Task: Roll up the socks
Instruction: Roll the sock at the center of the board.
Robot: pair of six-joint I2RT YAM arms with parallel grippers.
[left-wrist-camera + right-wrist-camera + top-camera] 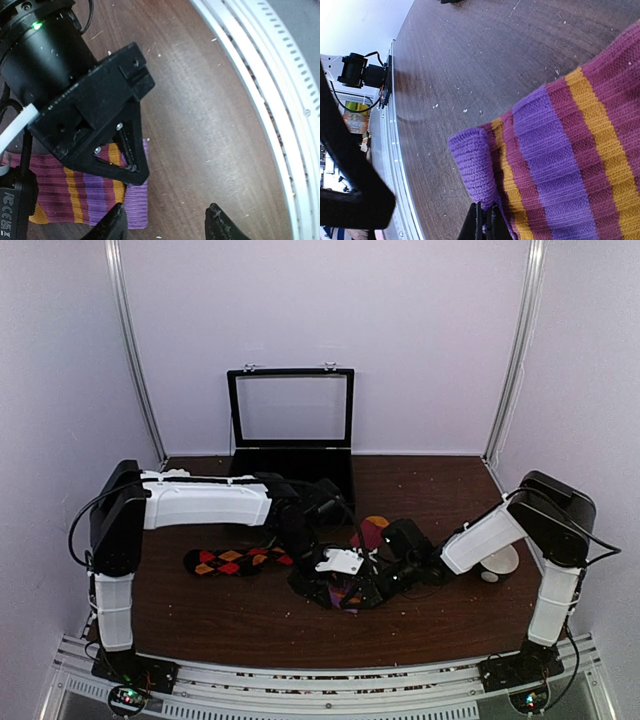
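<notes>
I see right gripper pinched shut on purple cuff of striped sock, mid-table toward near edge. Left gripper jaws apart, nothing between them, over bare table just beside cuff. Argyle sock lies flat, left of centre.

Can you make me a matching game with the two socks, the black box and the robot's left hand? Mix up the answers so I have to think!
Things:
1. argyle sock
2. striped sock
3. black case
4. left gripper

States:
A. stands open at the back
B. fingers apart, holding nothing
C. lies stretched out, untouched
D. pinched by the right gripper

Pairs: 1-C, 2-D, 3-A, 4-B
</notes>
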